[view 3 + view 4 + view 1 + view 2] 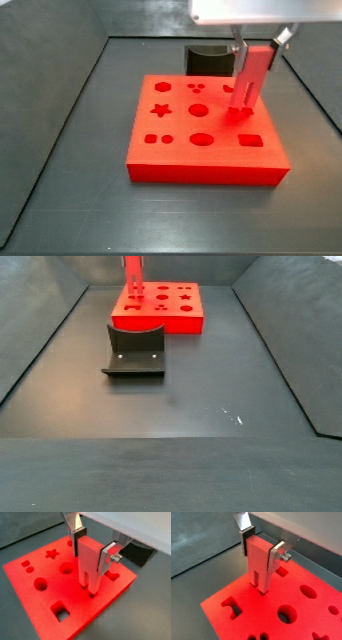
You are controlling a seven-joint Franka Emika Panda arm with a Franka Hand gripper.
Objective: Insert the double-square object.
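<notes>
- Double-square object (89,564): one, a slim red peg with flat sides, held upright at centre frame in both wrist views; its forked lower end touches or has just entered the board's top face. In a side view (250,80) it stands at the board's upper right area.
- Gripper (93,548): one, the two silver plates pressed against the peg's opposite flat sides, pinching it near its upper half; it sits upper centre in both wrist views (262,546).
- Board (30,594): one, large flat red block with shaped holes. A side view (267,165) shows about nine holes: star, heart, rounds, squares, a small square beside a small round at its lower left.
- Fixture (135,351): one, dark curved bracket, left of centre in a side view, just in front of the board and apart from it.
- Risk, misalignment: the peg's two prongs may not sit square over the matching hole; pressing down would then jam on the rim or dent the foam-like surface.
- Risk, slip: the grip is high on the peg, so resistance at the tip could tilt or slide it between the pads.
- Risk, wrong hole: whether the tip is over the correct opening cannot be told; the peg hides it.
</notes>
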